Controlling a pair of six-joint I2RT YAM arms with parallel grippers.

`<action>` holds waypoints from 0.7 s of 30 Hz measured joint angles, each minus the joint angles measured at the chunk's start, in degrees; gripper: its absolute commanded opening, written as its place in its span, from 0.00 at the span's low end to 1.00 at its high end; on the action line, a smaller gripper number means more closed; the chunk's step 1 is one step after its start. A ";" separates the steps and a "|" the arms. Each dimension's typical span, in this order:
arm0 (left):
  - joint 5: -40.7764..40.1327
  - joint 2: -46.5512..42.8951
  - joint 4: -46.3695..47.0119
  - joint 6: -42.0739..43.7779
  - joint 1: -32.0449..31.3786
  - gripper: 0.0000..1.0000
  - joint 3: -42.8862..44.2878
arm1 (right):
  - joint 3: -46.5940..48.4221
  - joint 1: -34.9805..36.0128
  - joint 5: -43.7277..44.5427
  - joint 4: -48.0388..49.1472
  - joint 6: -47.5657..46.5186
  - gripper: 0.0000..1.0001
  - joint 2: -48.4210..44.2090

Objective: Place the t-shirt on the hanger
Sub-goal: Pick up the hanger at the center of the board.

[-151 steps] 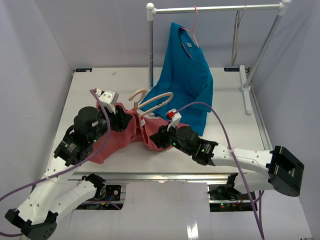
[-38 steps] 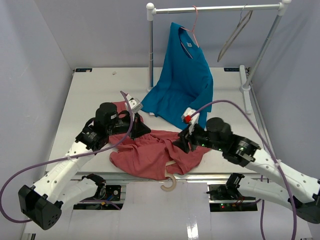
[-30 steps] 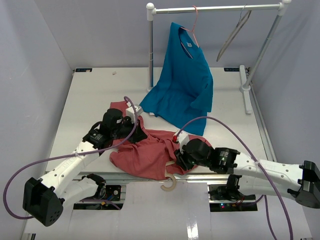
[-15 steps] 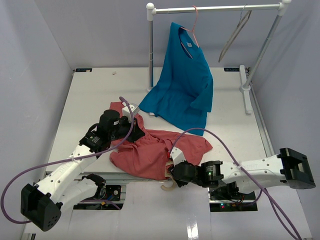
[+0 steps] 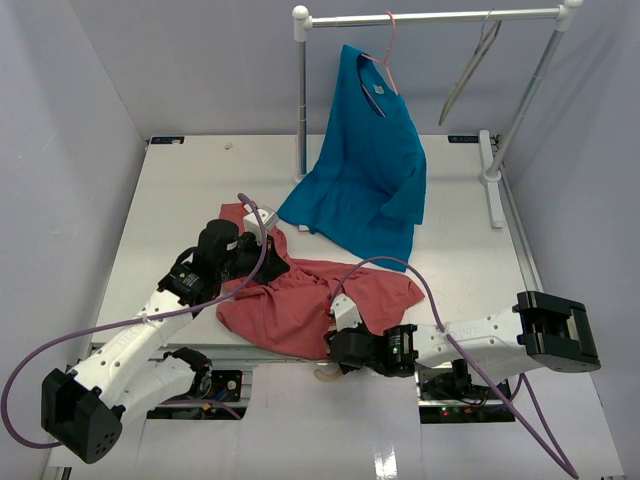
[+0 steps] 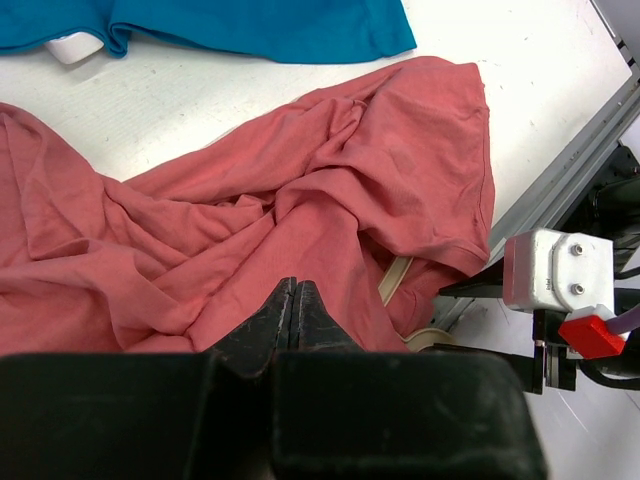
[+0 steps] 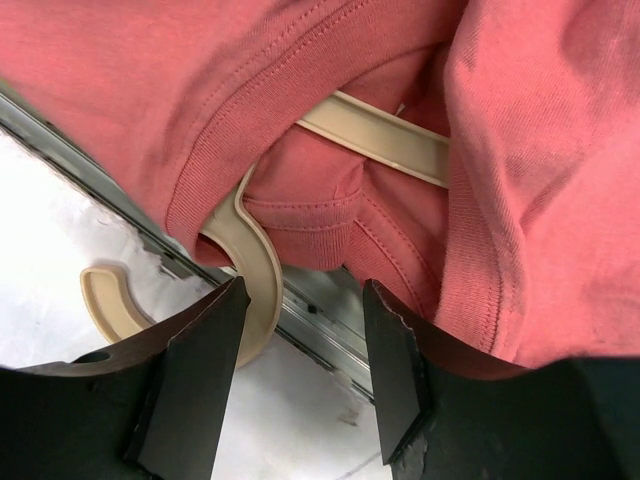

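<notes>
Top external, hanger [image 5: 323, 373] hook pointing off table [image 5: 180, 190], body under t-shirt [image 5: 290, 310]

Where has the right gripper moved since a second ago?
Yes: the right gripper pulled back to the table's near edge, by the hanger's hook.

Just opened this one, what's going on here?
Two arms are working a red t-shirt onto a beige wooden hanger at the table's near edge. The shirt covers most of the hanger; its hook pokes out past the edge. The right gripper is open, poised at the hook. The left gripper is shut above the crumpled shirt; whether it pinches fabric is unclear.
</notes>
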 measured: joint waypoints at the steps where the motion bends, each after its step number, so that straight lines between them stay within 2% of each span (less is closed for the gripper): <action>1: 0.00 0.00 0.00 0.00 0.00 0.07 0.00 | 0.00 0.00 0.00 0.42 0.29 0.56 0.18; 8: -0.06 0.00 0.00 0.14 0.00 0.12 0.00 | 0.29 0.42 1.06 0.46 1.93 0.56 0.28; 21: -0.11 0.66 0.00 0.15 0.00 0.13 0.04 | 4.87 1.16 3.91 -3.41 5.47 0.55 0.53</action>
